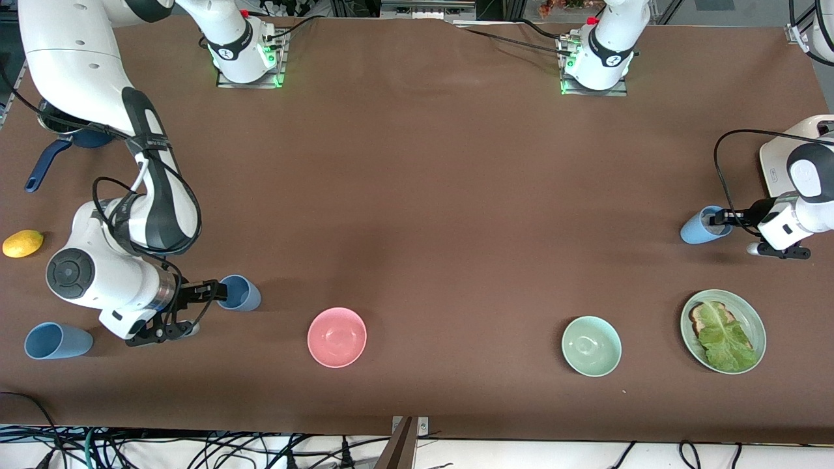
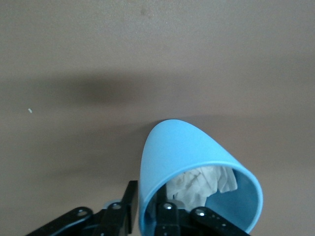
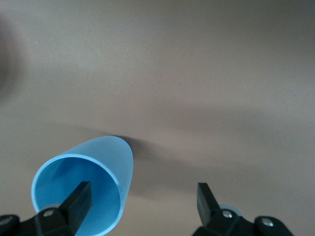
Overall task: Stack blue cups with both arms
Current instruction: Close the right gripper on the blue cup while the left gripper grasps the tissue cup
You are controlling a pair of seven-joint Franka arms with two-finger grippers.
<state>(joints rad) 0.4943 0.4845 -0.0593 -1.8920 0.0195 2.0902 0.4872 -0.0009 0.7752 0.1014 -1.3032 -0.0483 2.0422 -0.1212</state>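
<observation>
- While both arms are at the grasp step, a spare blue cup (image 1: 58, 341) lies nearest, at the right arm's end of the bench (image 1: 430, 195).
- Pink bowl (image 1: 337, 337) and green bowl (image 1: 591, 346): empty.
- Right gripper (image 1: 208, 291) is open, one finger above the second blue cup (image 1: 240, 292); it needs closing next.
- Farthest, the left gripper (image 1: 726, 221) looks clamped on the third blue cup (image 1: 705, 225), which holds crumpled paper (image 2: 204, 183).

At the upper left of the front view, the right arm covers most of the dark navy pot (image 1: 49, 164); only its handle shows clearly. The white appliance (image 1: 785, 159) at the right edge is cut off and partly hidden by the left arm.
</observation>
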